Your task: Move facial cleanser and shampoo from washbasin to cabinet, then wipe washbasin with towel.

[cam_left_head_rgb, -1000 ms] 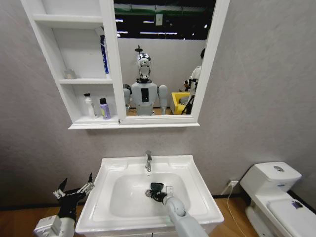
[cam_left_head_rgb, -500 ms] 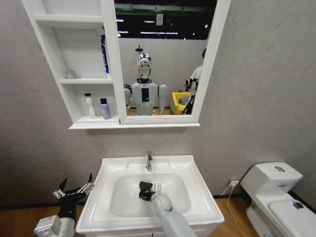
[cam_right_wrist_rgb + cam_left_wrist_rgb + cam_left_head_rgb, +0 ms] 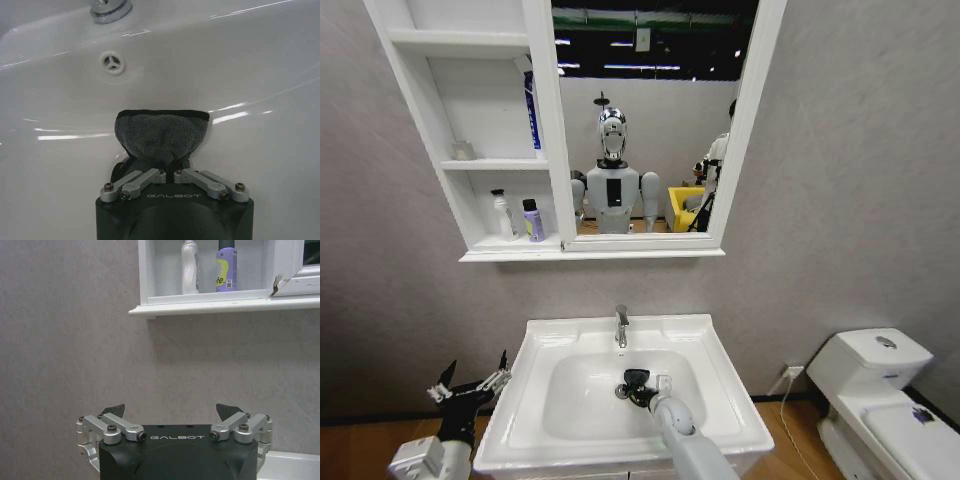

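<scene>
- Head view shows the whole scene: the washbasin (image 3: 720, 400) stands below the cabinet (image 3: 470, 130), and the right arm reaches down into the oval bowl.
- In this view the right gripper (image 3: 638, 388) is at the middle of the bowl, at about 6 o'clock from the faucet (image 3: 620, 325), and the dark towel (image 3: 636, 380) is only a small patch at its tip.
- The right wrist view gives what the head view cannot: the right gripper (image 3: 167, 167) has its fingers drawn close together and clamped on the grey towel (image 3: 160, 137), which is bunched and pressed on the white wall of the bowl, just below the overflow hole (image 3: 113, 63).
- The head view shows the left gripper (image 3: 470, 385) outside the basin, at about 9 o'clock from the bowl, near the wall.
- The left wrist view adds that the left gripper (image 3: 170, 412) is spread wide and grasps nothing; it faces the grey wall under the cabinet.
- On the lowest shelf stand a white bottle (image 3: 501, 214) and a purple bottle (image 3: 532, 220), side by side.
</scene>
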Controlling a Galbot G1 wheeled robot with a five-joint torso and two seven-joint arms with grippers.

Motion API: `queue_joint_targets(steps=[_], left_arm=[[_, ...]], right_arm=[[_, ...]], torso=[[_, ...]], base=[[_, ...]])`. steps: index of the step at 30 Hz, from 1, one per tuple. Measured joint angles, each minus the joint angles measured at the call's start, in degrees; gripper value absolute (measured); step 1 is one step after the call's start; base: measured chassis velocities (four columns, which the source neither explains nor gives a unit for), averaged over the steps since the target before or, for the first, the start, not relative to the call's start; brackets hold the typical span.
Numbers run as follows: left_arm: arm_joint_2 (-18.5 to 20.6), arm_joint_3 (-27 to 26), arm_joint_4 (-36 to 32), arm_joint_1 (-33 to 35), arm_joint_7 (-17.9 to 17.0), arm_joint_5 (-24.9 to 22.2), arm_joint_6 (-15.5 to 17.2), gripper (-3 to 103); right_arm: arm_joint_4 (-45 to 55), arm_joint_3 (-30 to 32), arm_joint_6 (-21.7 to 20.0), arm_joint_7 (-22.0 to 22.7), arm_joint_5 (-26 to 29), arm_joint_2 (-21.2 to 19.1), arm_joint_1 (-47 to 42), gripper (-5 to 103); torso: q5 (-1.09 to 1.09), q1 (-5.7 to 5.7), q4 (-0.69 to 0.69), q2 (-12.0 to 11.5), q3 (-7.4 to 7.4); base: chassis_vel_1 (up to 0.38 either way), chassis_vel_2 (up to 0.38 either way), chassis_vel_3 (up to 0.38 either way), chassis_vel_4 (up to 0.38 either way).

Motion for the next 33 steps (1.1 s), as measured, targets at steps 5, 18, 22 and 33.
queue_joint_targets(steps=[5,18,22,33], left_arm=[[0.0,0.0,0.0,0.0,0.0,0.0,0.0,100],[0.0,0.0,0.0,0.0,0.0,0.0,0.0,100],[0.0,0.0,0.0,0.0,0.0,0.0,0.0,100],[0.0,0.0,0.0,0.0,0.0,0.0,0.0,100]], right_arm=[[-2.4,-1.5,0.4,-0.9,-0.8,3.6,1.5,2],[-1.2,-0.6,0.2,-1.5,-1.1,1.2,0.2,2],[1.3,0.5,-0.1,-0.7,-0.6,-1.3,-1.0,2],[2.1,0.9,-0.1,0.0,-0.6,-2.1,-1.4,2]], torso=[[0.0,0.0,0.03,0.0,0.0],[0.02,0.0,0.03,0.0,0.0],[0.02,0.0,0.02,0.0,0.0],[0.0,0.0,0.0,0.0,0.0]], base=[[0.0,0.0,0.0,0.0],[0.0,0.0,0.0,0.0],[0.0,0.0,0.0,0.0],[0.0,0.0,0.0,0.0]])
